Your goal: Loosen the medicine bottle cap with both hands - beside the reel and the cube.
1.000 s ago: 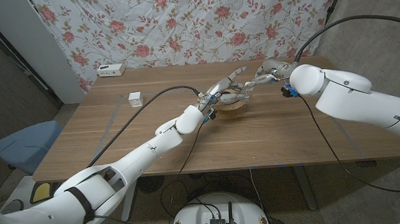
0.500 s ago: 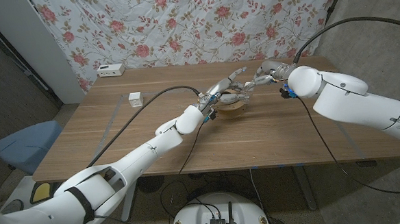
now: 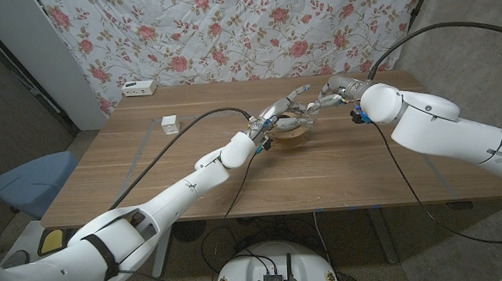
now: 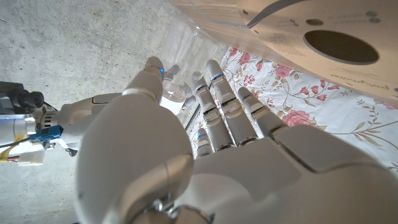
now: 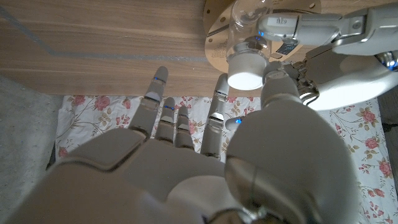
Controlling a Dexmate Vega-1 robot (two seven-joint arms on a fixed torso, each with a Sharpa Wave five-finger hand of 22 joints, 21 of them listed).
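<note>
Over the middle of the wooden desk (image 3: 338,166), toward its far side, the two robot hands meet above a flat cardboard reel (image 3: 290,137). The clear medicine bottle (image 5: 247,18) sits in the left robot hand (image 3: 282,111), whose fingers (image 5: 311,26) wrap around its transparent body; its white cap (image 5: 245,73) points toward the right robot hand (image 3: 333,93). In the right wrist view the right thumb tip (image 5: 275,78) lies against the side of the cap and a finger (image 5: 219,106) reaches up just beside it on the other side, while the remaining fingers are spread apart; whether that finger actually touches the cap cannot be told. From the left wrist view the bottle (image 4: 173,93) shows past the left thumb (image 4: 149,78), with the reel's pale disc (image 4: 323,43) close behind it. A small white cube (image 3: 170,124) stands well apart on the desk's left side, and a white power strip (image 3: 139,88) lies near the far left corner in front of a floral cloth (image 3: 228,30).
</note>
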